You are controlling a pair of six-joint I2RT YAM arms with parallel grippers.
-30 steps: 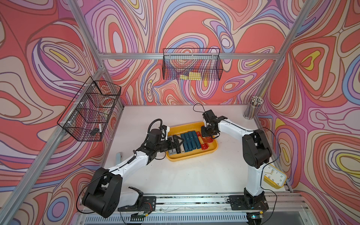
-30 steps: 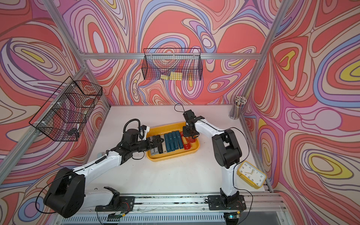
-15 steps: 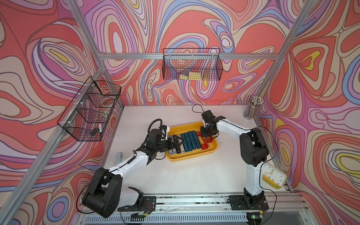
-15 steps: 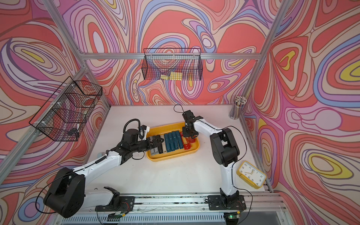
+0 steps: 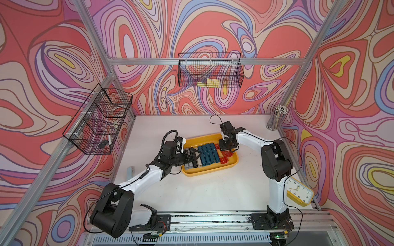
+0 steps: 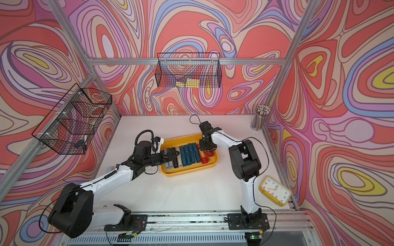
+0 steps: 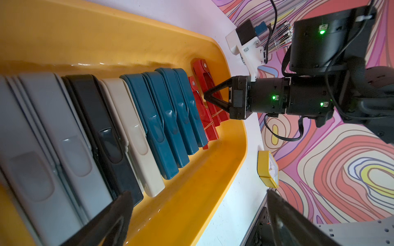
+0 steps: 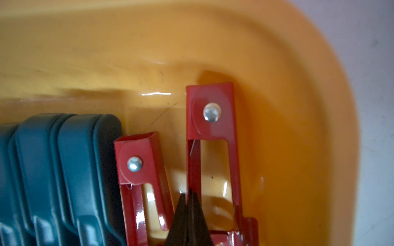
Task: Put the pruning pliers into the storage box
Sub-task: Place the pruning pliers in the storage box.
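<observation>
The yellow storage box lies mid-table with the pruning pliers side by side in it: grey, black, beige, several teal, then red ones. My left gripper hangs open above the grey and black end, holding nothing. My right gripper is shut. Its tips rest between the two red pliers, against the inner wall of the outer red one. Whether that thin wall is pinched between the tips does not show.
A yellow clock sits at the table's front right edge. A cup of white-tipped sticks stands in the back right corner. Black wire baskets hang on the back wall and left wall. A small grey object lies by the left edge.
The right arm has moved slightly down, its shut gripper staying at the red pliers. The left arm and the pliers have not moved.
</observation>
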